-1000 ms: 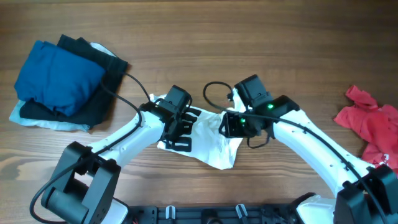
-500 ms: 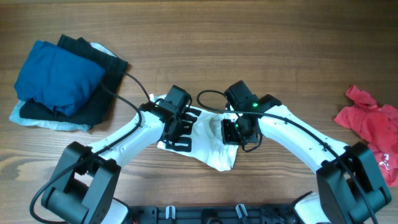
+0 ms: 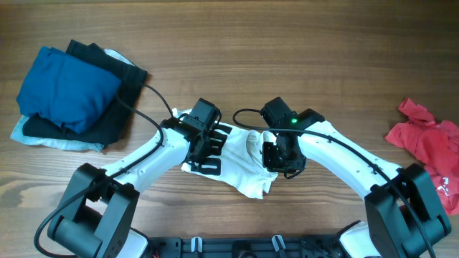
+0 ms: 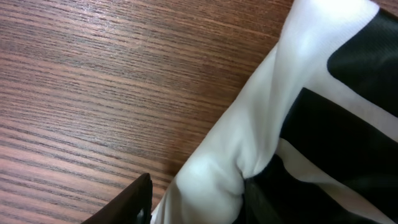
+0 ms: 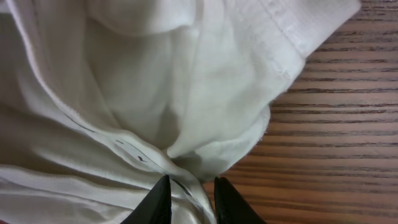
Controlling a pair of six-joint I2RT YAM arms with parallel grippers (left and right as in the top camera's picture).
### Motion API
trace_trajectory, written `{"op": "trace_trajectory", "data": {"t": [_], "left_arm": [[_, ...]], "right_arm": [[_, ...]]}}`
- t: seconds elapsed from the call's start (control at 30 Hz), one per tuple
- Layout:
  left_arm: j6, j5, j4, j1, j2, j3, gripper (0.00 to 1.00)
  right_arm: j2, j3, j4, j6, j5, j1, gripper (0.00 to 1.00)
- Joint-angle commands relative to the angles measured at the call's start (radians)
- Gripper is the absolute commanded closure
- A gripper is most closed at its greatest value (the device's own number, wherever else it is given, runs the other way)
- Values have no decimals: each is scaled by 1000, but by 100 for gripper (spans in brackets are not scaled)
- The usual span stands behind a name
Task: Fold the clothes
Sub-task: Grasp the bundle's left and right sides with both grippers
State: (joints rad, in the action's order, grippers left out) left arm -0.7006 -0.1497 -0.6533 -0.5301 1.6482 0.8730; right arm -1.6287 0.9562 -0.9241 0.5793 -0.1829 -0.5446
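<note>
Wooden table (image 3: pixel 287 43), grain running left to right. Top left: blue garment (image 3: pixel 64 89) piled over black garment (image 3: pixel 118 107), pale cloth (image 3: pixel 43 140) poking out beneath. Centre, toward front edge: crumpled white T-shirt (image 3: pixel 244 168) (black striped print on its left part), lying between both arms. Far right edge: rumpled red garment (image 3: pixel 430 143), well apart from the shirt. Left gripper (image 4: pixel 199 199): part open around a bunched fold at the print's border. Right gripper (image 5: pixel 189 196): tips close together, not yet closed on a plain white fold near the hem.
</note>
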Motion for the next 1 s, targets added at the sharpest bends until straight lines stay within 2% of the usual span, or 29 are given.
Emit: {"op": "trace_trajectory", "data": {"t": [0.0,0.1,0.2,0.33,0.43,0.7,0.97], "left_arm": [[12,-39,-16,6,28,-45,53],[12,-39,-16,6,28,-45,53],[12,-39,-15,6,28,-45,53],[12,-39,-15,6,28,-45,53],[12,-39,-15,6,28,-45,52],[12,-39,-16,6,28,-45,50],[12,-39,-15,6,28,-45,48]], "right_arm": [[51,19,33,-25,-29,-2,78],[111,19,124,-125,-114,-2,77],[114,19,158,-161,-156,-2,77],[114,17,159,-180,-164,-2,77],[114,15,162,-187,-165,-3,72],[72,-35,280,-186,-241,-3,73],[-6,-35,306,-184,-273,-5,72]]}}
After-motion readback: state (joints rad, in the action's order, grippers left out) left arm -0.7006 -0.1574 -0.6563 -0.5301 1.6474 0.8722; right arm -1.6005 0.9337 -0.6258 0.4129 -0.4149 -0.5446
